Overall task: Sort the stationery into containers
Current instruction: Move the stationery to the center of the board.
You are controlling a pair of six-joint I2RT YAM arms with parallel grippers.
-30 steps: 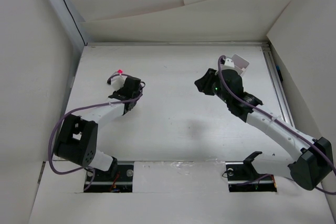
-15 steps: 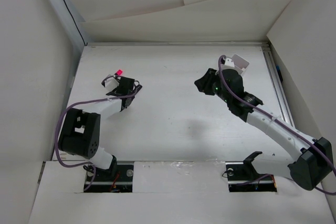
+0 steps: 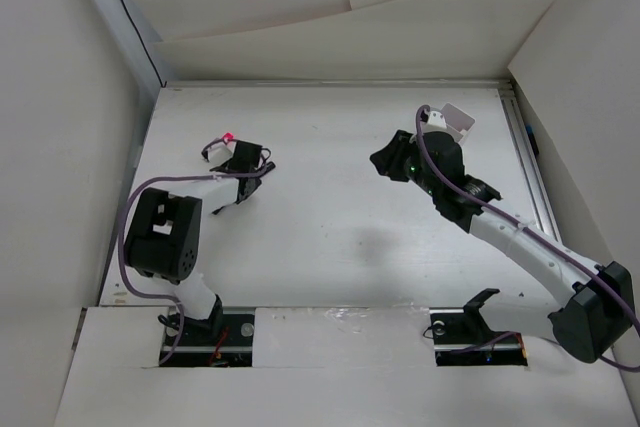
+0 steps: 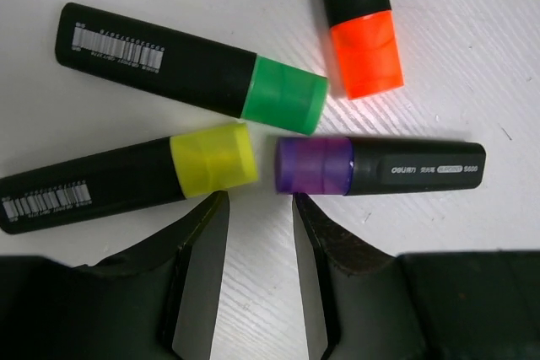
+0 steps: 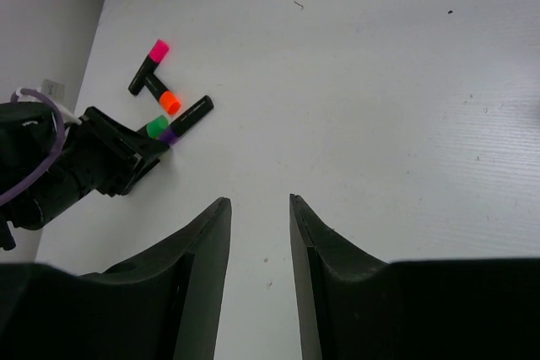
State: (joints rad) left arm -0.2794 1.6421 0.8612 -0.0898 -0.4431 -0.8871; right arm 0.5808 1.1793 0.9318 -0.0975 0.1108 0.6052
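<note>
Left gripper [image 4: 258,201] jaws slightly apart, empty, with yellow-capped highlighter [image 4: 126,179] and purple-capped highlighter [image 4: 380,166] lying just ahead of it, tray [image 3: 459,116] well off to its right; right gripper [image 5: 257,204] jaws apart, empty.

the markers [image 4: 190,69] lie clustered on the table's [image 3: 330,217] left side, just beyond the left gripper [image 4: 260,284]; the tray [image 3: 458,117] sits far right, behind the right arm [image 3: 520,242].

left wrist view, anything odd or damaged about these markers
Nothing damaged: all caps are on. The green marker, yellow marker, purple marker and orange marker just lie loose on the table at mixed angles, unsorted.
</note>
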